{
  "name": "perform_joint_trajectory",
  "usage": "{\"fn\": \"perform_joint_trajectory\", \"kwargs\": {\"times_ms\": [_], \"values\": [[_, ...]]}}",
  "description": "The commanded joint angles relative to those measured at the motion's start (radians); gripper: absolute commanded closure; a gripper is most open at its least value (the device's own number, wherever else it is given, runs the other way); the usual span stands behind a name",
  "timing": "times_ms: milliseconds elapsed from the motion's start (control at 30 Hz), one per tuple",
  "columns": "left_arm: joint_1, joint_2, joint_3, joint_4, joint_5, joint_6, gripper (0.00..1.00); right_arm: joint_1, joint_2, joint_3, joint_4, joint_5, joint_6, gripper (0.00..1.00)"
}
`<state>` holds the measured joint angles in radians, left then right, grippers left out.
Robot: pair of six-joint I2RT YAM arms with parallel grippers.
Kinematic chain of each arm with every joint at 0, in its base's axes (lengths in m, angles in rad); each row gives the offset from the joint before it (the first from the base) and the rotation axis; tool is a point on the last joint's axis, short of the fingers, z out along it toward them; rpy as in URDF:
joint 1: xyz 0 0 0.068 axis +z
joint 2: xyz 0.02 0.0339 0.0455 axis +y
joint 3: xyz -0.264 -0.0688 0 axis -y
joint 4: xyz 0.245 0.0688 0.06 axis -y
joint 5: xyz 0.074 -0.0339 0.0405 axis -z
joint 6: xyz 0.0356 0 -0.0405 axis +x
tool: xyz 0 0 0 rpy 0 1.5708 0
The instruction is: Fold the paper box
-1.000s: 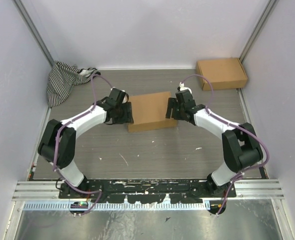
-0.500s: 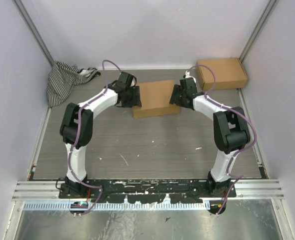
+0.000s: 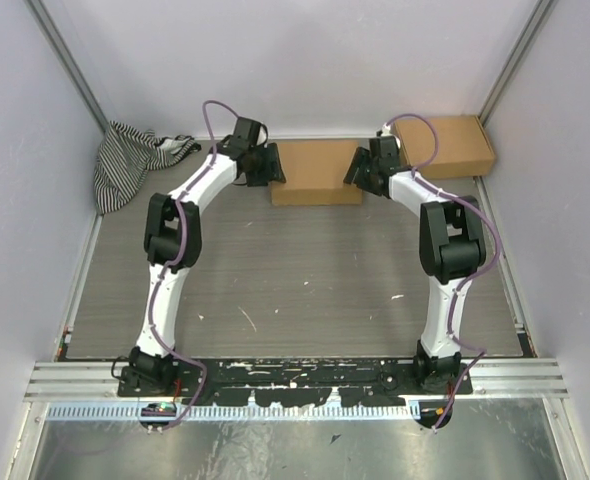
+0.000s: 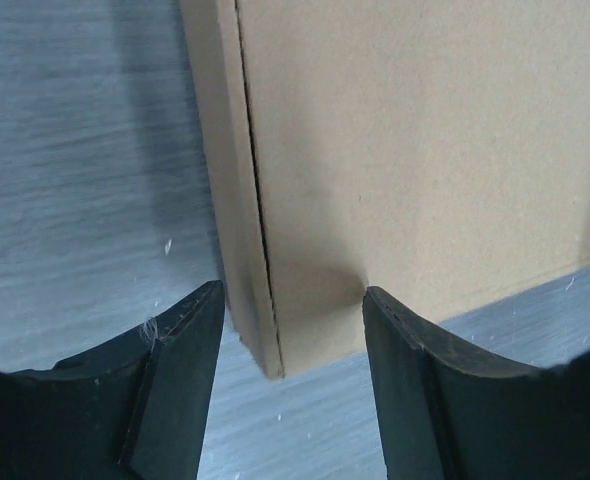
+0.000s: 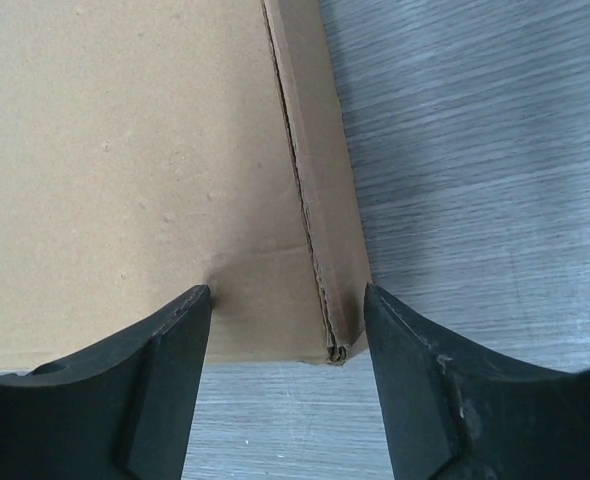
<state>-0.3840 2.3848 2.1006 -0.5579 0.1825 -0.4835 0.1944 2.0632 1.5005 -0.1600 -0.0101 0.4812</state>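
**While both arms reached far, the jaws straddled the box's near corners**

As the overhead view showed, the left arm (image 3: pixel 167 290) and the right arm (image 3: pixel 437 310) stood stretched almost straight away from their bases. Each elbow was raised mid-counter, and each forearm angled inward toward the far edge of the counter (image 3: pixel 305 280). There the paper box (image 3: pixel 317 172) lay closed and flat, close to the back wall. It sat between a striped cloth (image 3: pixel 135 162) in the far left corner and a second cardboard box (image 3: pixel 443 146) in the far right.

The left jaws met the box's left end and the right jaws its right end. In the left wrist view the fingers (image 4: pixel 175 380) stood well apart with the box's near left corner between them. The outer one sat just beside the end wall, and the inner one overlapped the top face, where the cardboard looked faintly dented. The right wrist view mirrored this, with its fingers (image 5: pixel 445 400) spread astride the near right corner. Whether either pair was actually clamping the cardboard could not be told.
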Motion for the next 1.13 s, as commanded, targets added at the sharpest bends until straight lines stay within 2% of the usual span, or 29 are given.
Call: {"fn": "perform_joint_trajectory", "kwargs": {"times_ms": [0,100,200,367,433,500,567,633,800,1000,1100], "values": [[0.000,-0.154,-0.082,0.006,-0.008,0.023,0.35,0.005,-0.116,-0.016,0.014,0.058,-0.031,0.30],[0.001,-0.281,-0.208,0.023,-0.039,0.029,0.33,0.006,-0.228,-0.048,-0.006,0.107,-0.049,0.24],[0.000,-0.422,-0.331,0.018,-0.069,0.031,0.31,0.005,-0.362,-0.084,-0.063,0.128,-0.067,0.10],[-0.001,-0.771,-0.649,0.042,-0.118,0.008,0.29,0.005,-0.659,-0.208,-0.169,0.079,-0.082,0.02],[-0.002,-0.913,-0.781,0.041,-0.139,0.002,0.22,0.005,-0.787,-0.297,-0.192,0.036,-0.080,0.00],[0.000,-1.042,-0.890,0.017,-0.163,0.003,0.19,0.006,-0.918,-0.406,-0.197,-0.006,-0.075,0.00],[0.000,-1.178,-0.988,-0.008,-0.201,-0.010,0.01,0.005,-1.032,-0.500,-0.205,-0.022,-0.066,0.00],[0.000,-1.274,-1.068,-0.036,-0.218,-0.015,0.02,0.006,-1.126,-0.565,-0.230,-0.027,-0.061,0.00],[0.000,-1.436,-1.124,-0.132,-0.208,0.013,0.02,0.005,-1.264,-0.614,-0.278,-0.043,-0.072,0.00],[0.000,-1.539,-1.131,-0.201,-0.254,0.045,0.02,0.006,-1.253,-0.613,-0.292,-0.112,-0.122,0.00],[0.000,-1.569,-1.130,-0.223,-0.304,0.052,0.02,0.006,-1.256,-0.625,-0.289,-0.087,-0.111,0.00]]}}
